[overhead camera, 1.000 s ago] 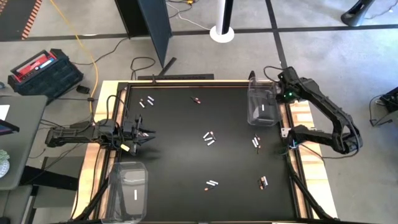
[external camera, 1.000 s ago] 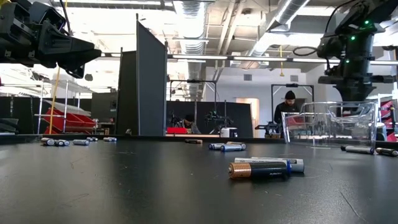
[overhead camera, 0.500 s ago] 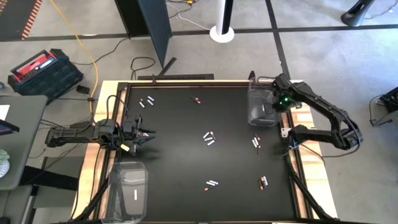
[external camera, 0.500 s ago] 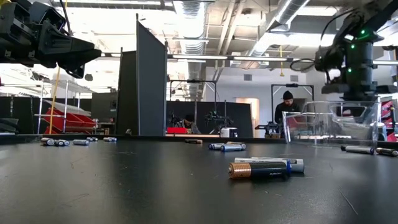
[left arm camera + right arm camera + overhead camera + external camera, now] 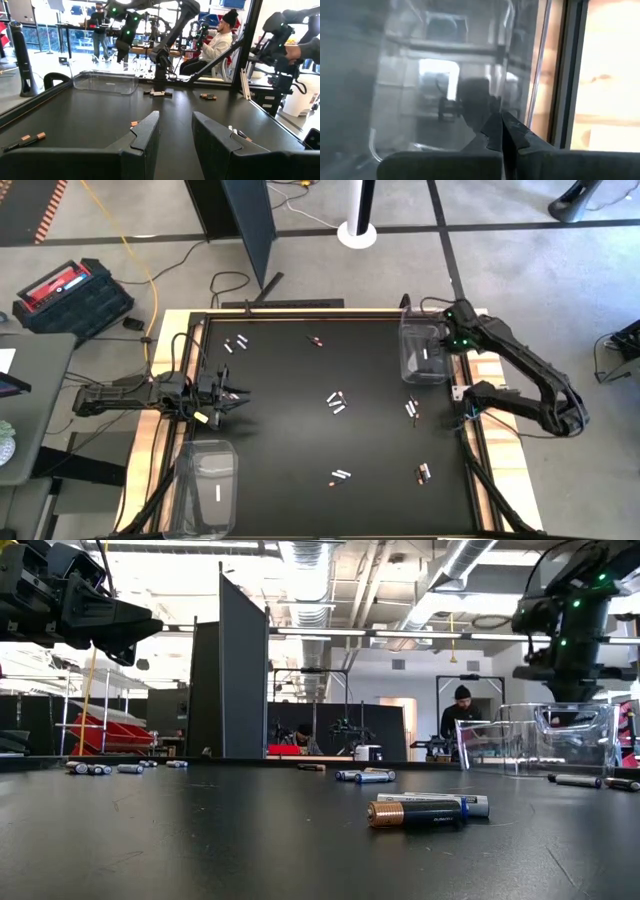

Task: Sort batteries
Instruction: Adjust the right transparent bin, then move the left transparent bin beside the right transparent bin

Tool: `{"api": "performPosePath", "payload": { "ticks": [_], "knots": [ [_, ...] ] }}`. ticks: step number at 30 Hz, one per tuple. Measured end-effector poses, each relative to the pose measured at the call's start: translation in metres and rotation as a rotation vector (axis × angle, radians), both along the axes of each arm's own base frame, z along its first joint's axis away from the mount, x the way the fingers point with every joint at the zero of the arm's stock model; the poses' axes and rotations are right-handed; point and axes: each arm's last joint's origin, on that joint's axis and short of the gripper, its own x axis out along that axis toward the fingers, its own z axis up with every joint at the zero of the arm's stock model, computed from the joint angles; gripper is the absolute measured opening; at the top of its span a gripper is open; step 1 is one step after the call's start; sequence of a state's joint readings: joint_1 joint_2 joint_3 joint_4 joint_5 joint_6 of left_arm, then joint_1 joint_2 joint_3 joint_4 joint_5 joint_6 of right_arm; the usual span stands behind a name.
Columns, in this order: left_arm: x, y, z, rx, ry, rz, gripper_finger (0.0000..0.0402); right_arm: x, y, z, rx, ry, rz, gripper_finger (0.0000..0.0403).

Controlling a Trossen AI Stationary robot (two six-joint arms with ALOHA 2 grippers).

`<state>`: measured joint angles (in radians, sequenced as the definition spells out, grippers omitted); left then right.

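Batteries (image 5: 337, 402): scattered in small groups on the table (image 5: 290, 450), between the tools; one white cell in the bin (image 5: 424, 352) under the right tool (image 5: 447, 343), fingers pressed together, empty. Left tool (image 5: 238, 399): narrowly parted, empty, above the table's edge.

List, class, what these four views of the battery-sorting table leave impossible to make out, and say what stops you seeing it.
- High view: brands and polarity of the small cylindrical batteries on the black table; too small.
- Right wrist view: the clear plastic bin under the shut right end effector; its contents are blurred by reflections.
- Low view: the left end effector; its tips are a dark silhouette.
- Left wrist view: the near table edge, hidden behind the end effector's own dark fingers.
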<state>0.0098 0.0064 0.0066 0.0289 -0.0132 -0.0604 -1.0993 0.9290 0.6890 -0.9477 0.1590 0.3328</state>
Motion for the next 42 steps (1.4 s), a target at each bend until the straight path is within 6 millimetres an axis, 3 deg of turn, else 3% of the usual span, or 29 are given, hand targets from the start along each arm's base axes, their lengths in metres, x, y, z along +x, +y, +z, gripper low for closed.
{"api": "performPosePath", "payload": {
  "ticks": [5, 10, 16, 20, 25, 31, 36, 42],
  "knots": [
    [0.000, 0.000, 0.000, 0.000, 0.000, 0.000, 0.0112, -0.006, 0.015, 0.029, -0.146, -0.105, -0.028, 0.0011],
    [0.000, 0.000, 0.000, 0.000, 0.000, 0.000, 0.0112, -0.011, 0.046, 0.057, -0.260, -0.289, -0.027, 0.0011],
    [0.000, 0.000, 0.000, 0.000, 0.000, 0.000, 0.0112, -0.015, 0.082, 0.062, -0.221, -0.478, 0.006, 0.0008],
    [0.000, 0.000, 0.000, 0.000, 0.000, 0.000, 0.0112, -0.010, 0.094, 0.064, -0.168, -0.577, 0.061, 0.0003],
    [0.000, 0.000, 0.000, 0.000, 0.000, 0.000, 0.0112, 0.016, 0.098, 0.068, -0.166, -0.643, 0.124, 0.0001],
    [0.000, 0.000, 0.000, -0.025, -0.001, -0.001, 0.0112, 0.064, 0.108, 0.066, -0.203, -0.658, 0.196, 0.0002],
    [0.000, 0.000, 0.000, -0.178, -0.009, -0.006, 0.0112, 0.093, 0.119, 0.057, -0.176, -0.655, 0.205, 0.0005],
    [0.000, 0.000, 0.001, -0.388, -0.014, -0.012, 0.0112, 0.113, 0.130, 0.043, -0.105, -0.629, 0.166, 0.0006]
  ]
}}
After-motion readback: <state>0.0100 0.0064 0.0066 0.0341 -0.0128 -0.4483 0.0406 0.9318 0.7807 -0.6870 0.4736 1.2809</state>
